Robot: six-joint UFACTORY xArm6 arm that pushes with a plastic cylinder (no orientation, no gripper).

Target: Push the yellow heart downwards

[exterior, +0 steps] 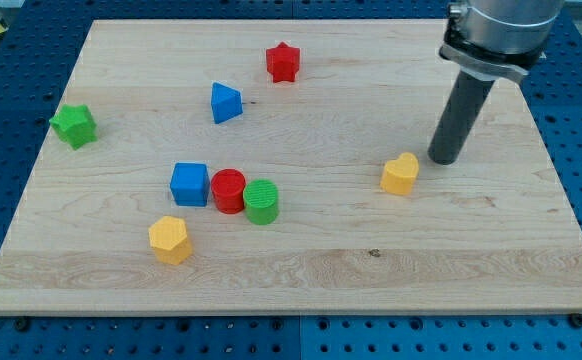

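My tip [444, 158] rests on the wooden table [371, 260] near its right edge, just up and to the right of the yellow heart [400, 174], close beside it, a bare rod with nothing to grip. The red cylinder [228, 191] and green cylinder [262, 202] sit well left.

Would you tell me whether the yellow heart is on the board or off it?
On the board: the yellow heart rests on the wood, well inside its right edge, with my tip just to its upper right.
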